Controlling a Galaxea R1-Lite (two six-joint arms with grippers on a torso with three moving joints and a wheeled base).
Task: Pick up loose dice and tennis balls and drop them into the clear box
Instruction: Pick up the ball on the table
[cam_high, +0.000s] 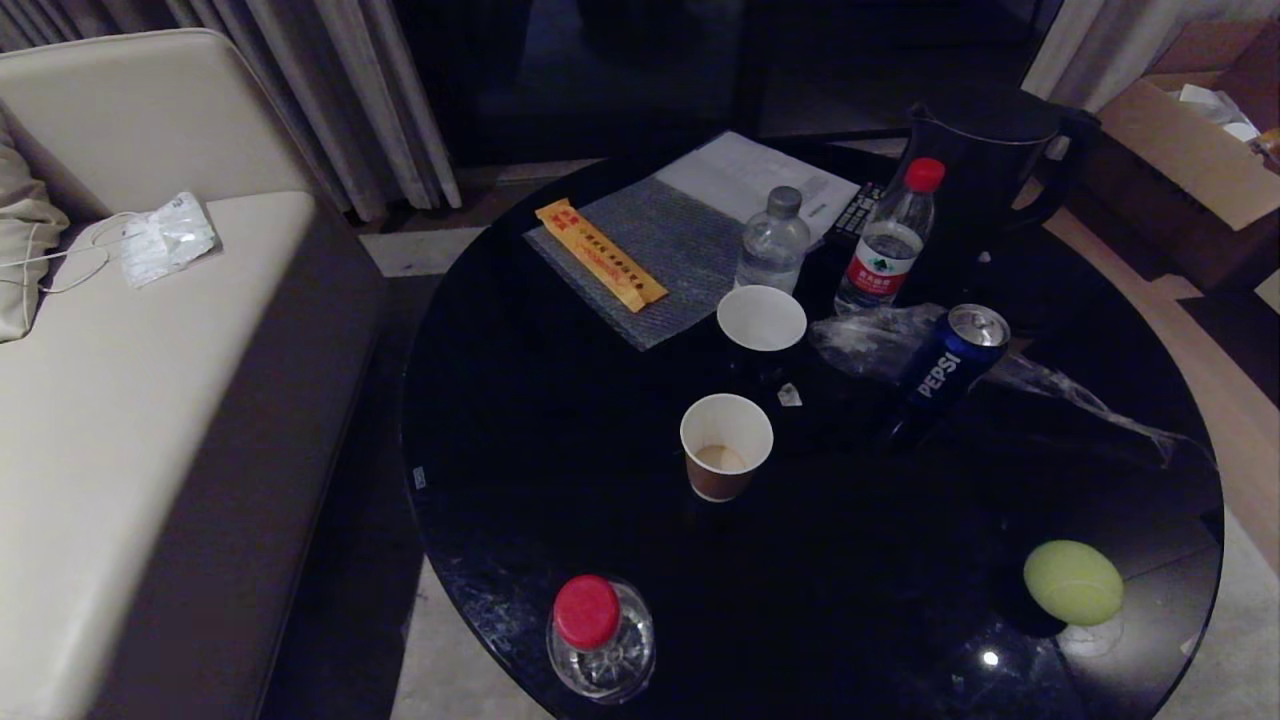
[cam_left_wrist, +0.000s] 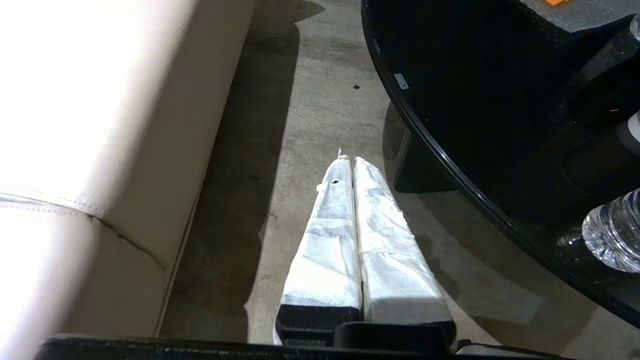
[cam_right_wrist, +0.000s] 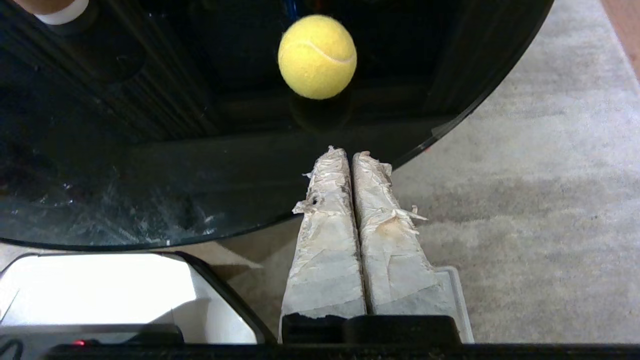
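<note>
**Both pincers closed and empty beside the round tabletop**

The right pincer (cam_right_wrist: 350, 152), two tape-wrapped white fingers pressed together, holds nothing and hangs at the near rim of the glossy black round tabletop (cam_high: 560, 480), tips over the edge. Beyond them lies the fuzzy yellow-green tennis ball (cam_right_wrist: 317, 56), apart from the fingers and alone on the near right part of the top (cam_high: 1072, 582). The left pincer (cam_left_wrist: 352, 160) is also shut and empty, over the bare grey floor (cam_left_wrist: 320, 90) in the gap between the cream leather sofa (cam_left_wrist: 100, 125) and the tabletop's curved left edge.

Open room lies across the near middle of the top and around the ball. Farther back stand a brown paper cup (cam_high: 726, 446) with a little pale liquid at the bottom, a white cup (cam_high: 761, 320) whose inside looks empty, a blue Pepsi can (cam_high: 950, 365), two clear plastic bottles (cam_high: 772, 240) and a black kettle (cam_high: 985, 170). A red-capped clear bottle (cam_high: 598, 640) stands at the near edge. No dice can be seen, and only a corner of the clear box shows, beside the right pincer.
</note>
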